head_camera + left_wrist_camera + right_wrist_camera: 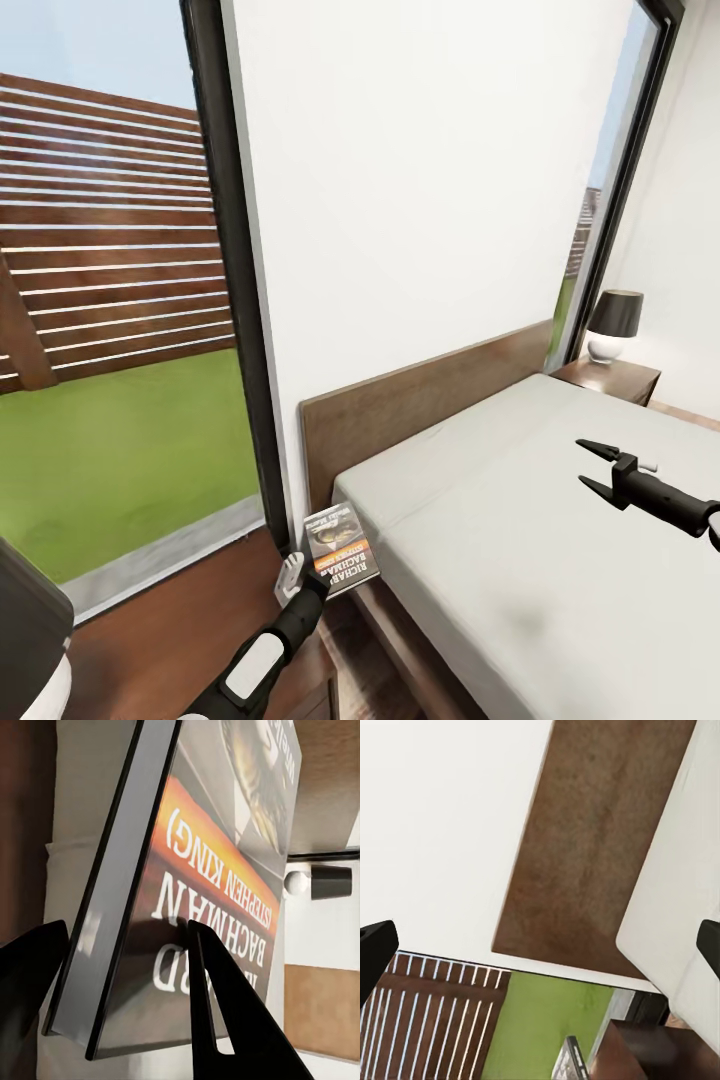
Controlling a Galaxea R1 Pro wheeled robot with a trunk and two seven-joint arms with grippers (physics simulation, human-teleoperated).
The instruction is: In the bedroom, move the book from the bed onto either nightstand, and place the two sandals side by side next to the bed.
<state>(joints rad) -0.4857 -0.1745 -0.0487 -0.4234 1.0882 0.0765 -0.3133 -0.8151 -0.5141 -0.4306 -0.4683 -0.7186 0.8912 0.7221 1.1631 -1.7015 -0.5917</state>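
From the head view, the left end effector (318, 580) holds the book (341, 551) upright at the near corner of the bed (520, 530), just off the mattress edge and above a dark wooden nightstand (318, 672) whose top shows at the frame's bottom. The right end effector (597, 467) hovers over the mattress with its jaws spread and nothing between them. A second nightstand (612, 378) with a black-shaded lamp (613, 325) stands at the far side of the headboard (420, 400).

In the left wrist view, the black fingers (225, 1012) clamp the book (195, 877) across its lower edge, cover on one side and back on the other.

In the right wrist view, the headboard (585, 847) and mattress (679, 877) lie ahead, fingertips (375, 952) wide apart.

The hardcover looks thick, fairly stiff when pinched near the spine, but its glossy cover could slip; an edge grip suits it
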